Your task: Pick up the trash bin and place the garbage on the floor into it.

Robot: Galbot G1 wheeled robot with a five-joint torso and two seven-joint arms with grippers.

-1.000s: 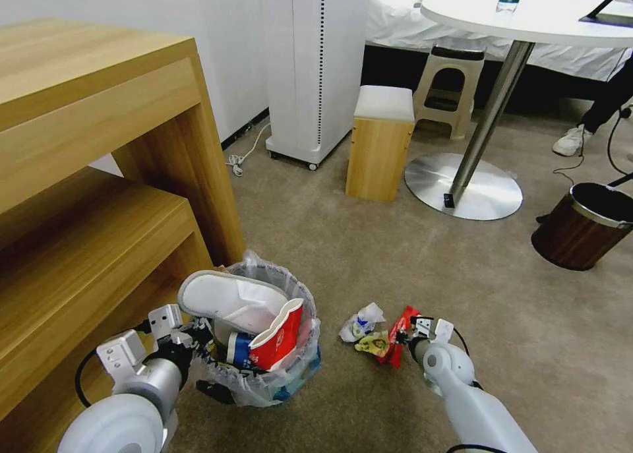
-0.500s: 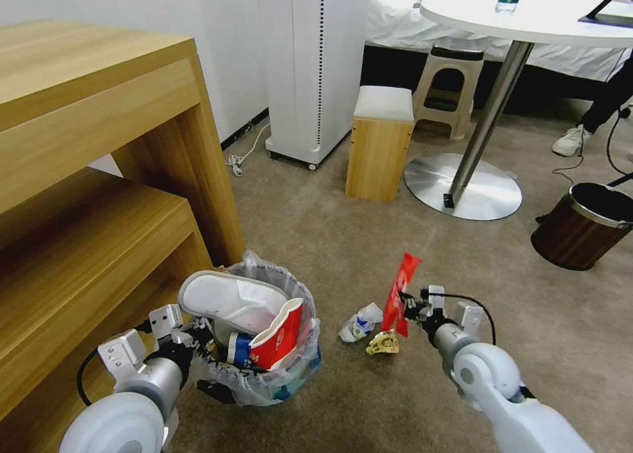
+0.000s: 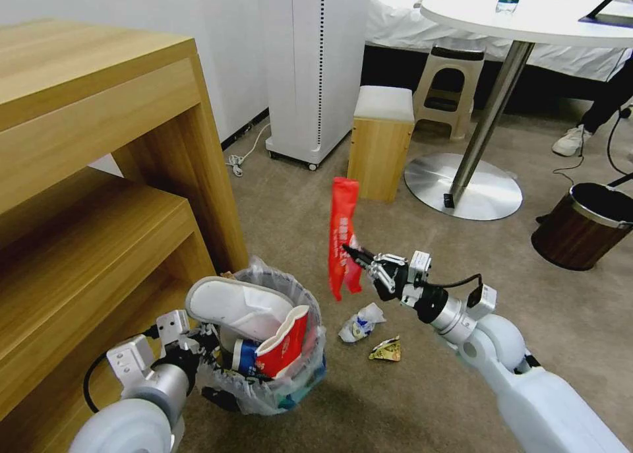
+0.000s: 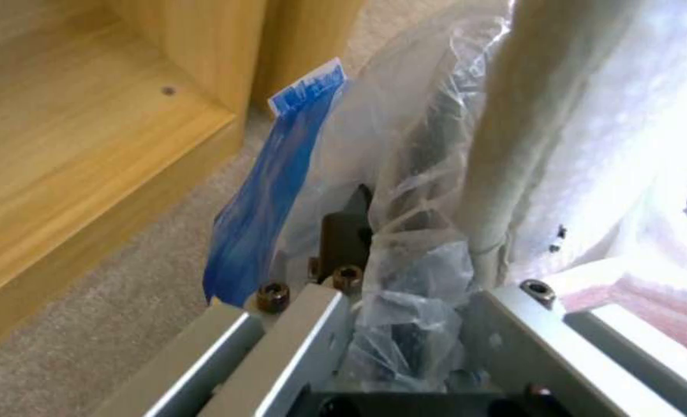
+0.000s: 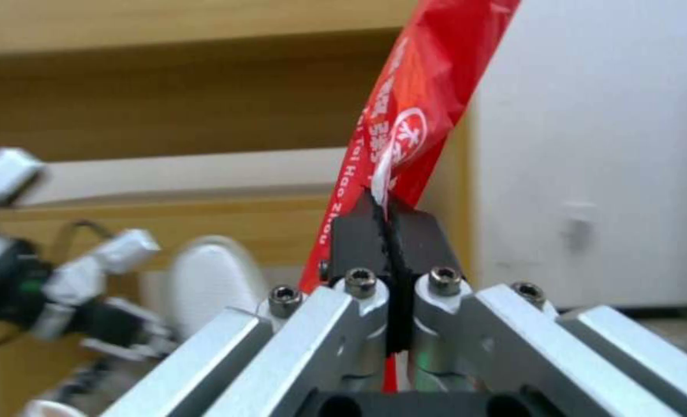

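Lifted off the floor (image 3: 409, 255) since a moment ago, my right gripper (image 3: 351, 250) pinches the red wrapper (image 3: 343, 239) at two o'clock above the trash bin (image 3: 277, 380), which my left gripper (image 4: 363, 231) clamps by its rim; I should carry it over the opening before letting go.

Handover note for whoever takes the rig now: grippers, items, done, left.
Left gripper: jaws shut on the rim of the trash bin, beside the wooden shelf unit.
Right gripper: jaws shut on the red wrapper, held in the air to the right of the bin, not yet over it.
Done: white slipper, red-white crushed cup and a blue cup are in the bin.
Left: drop the wrapper in; a crumpled white piece and a small yellow piece lie on the floor.
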